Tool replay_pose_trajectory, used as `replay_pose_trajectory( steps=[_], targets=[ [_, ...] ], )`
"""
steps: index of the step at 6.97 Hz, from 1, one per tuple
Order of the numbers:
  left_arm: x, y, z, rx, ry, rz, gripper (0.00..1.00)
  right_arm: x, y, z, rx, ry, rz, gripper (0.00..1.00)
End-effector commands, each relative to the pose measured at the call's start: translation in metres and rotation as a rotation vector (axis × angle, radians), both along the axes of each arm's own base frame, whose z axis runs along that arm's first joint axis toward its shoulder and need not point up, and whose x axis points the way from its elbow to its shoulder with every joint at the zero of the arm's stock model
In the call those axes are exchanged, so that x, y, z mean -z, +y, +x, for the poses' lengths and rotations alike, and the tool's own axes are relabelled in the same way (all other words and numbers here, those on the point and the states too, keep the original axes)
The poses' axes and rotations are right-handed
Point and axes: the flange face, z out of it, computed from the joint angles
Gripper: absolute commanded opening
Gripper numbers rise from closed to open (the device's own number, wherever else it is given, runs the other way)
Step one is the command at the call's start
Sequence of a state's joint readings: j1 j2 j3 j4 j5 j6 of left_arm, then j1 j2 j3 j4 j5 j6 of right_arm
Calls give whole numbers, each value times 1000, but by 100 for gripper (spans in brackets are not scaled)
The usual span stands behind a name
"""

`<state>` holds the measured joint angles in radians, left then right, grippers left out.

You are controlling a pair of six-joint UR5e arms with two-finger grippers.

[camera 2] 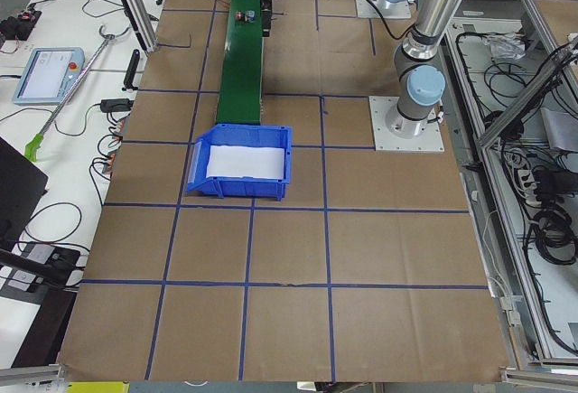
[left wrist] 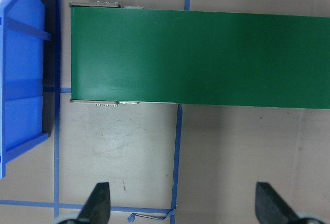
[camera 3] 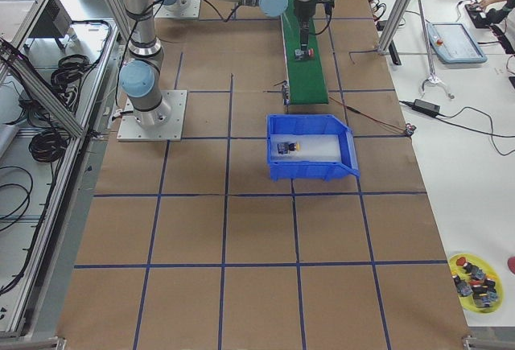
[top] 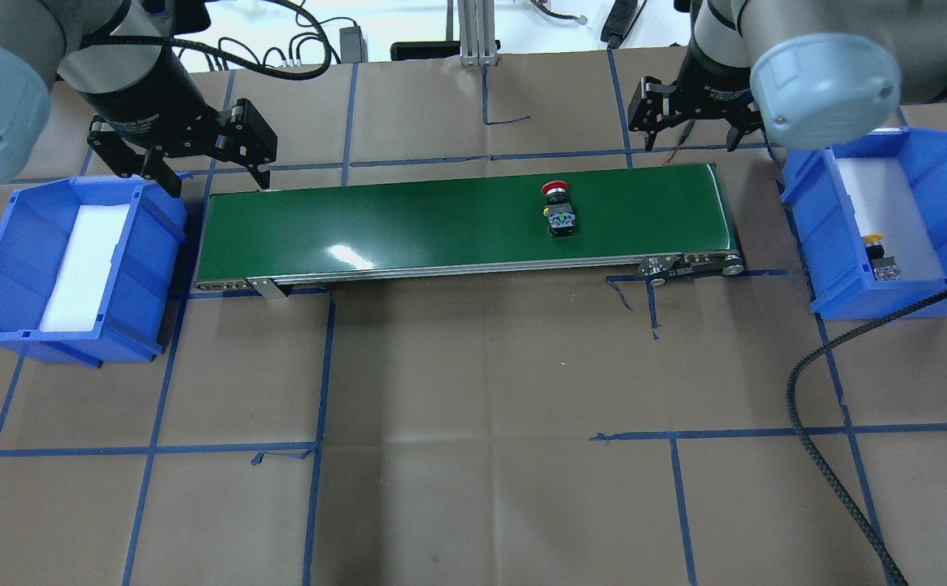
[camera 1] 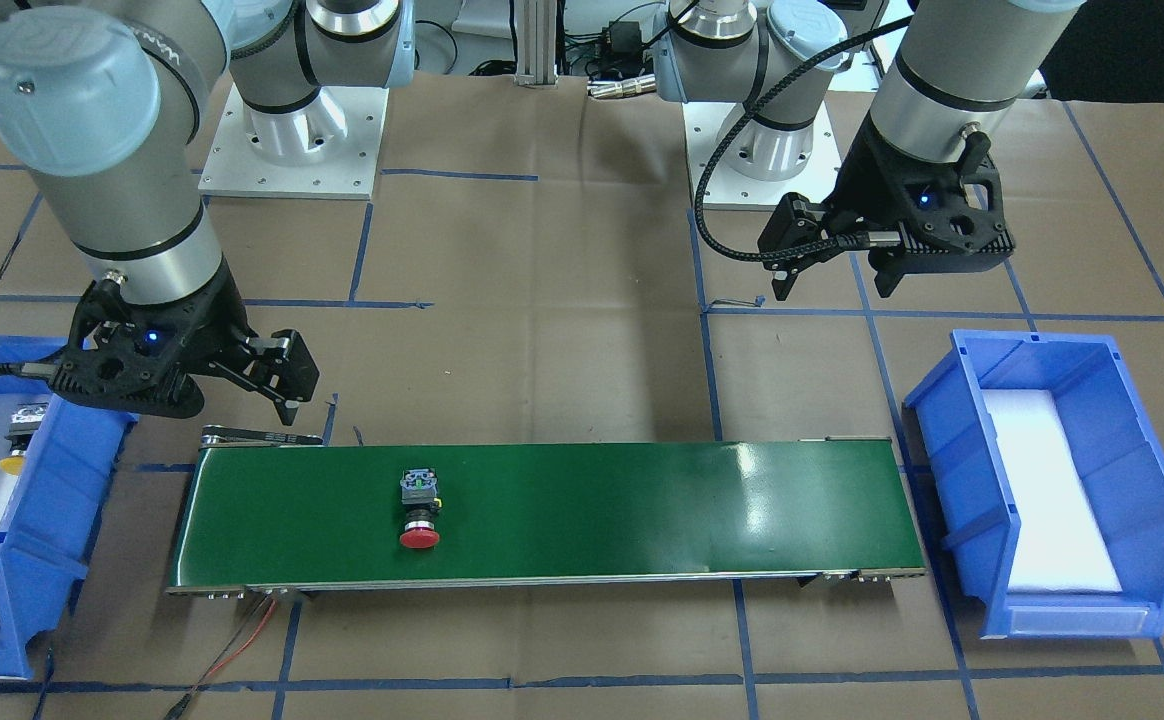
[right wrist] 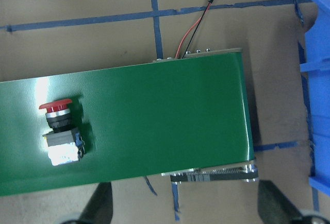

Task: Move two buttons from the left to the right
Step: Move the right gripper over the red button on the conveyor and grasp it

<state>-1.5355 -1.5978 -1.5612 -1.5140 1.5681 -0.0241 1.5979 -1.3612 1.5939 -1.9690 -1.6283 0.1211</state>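
Note:
The red-capped button (top: 559,210) lies on its side on the green conveyor belt (top: 408,220), toward the belt's right end; it also shows in the front-facing view (camera 1: 420,510) and the right wrist view (right wrist: 61,126). The yellow-capped button (top: 877,255) lies in the blue bin (top: 815,203) on the right, also seen as the button (camera 1: 18,440). My right gripper (top: 691,145) hangs open over the belt's right end, above and apart from the red button. My left gripper (top: 220,185) hangs open over the belt's left end, holding nothing.
A second blue bin (top: 2,268) with a white foam liner stands at the belt's left end and holds no objects. A red-and-black wire (right wrist: 193,26) runs from the belt's far right corner. A black cable (top: 831,456) trails over the paper at the right.

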Motion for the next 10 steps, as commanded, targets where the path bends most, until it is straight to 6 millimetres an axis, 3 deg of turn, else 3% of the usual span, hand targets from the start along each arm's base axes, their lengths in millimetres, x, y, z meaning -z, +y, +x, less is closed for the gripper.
replay_pose_trajectory(
  steps=[1, 4, 5, 8, 10],
  targets=[
    [0, 0, 0, 1, 0, 1, 100, 45, -13, 13, -19, -6, -94, 99],
    [1, 1, 0, 1, 0, 3, 100, 98, -28, 19, 64, -25, -37, 99],
    [1, 1, 0, 1, 0, 3, 100, 107, -27, 29, 90, -54, -21, 99],
    [0, 0, 0, 1, 2, 1, 100, 114, -25, 33, 86, -64, 5, 99],
    [0, 0, 0, 1, 2, -1, 100, 139, -18, 32, 86, -60, 47, 99]
  ],
)
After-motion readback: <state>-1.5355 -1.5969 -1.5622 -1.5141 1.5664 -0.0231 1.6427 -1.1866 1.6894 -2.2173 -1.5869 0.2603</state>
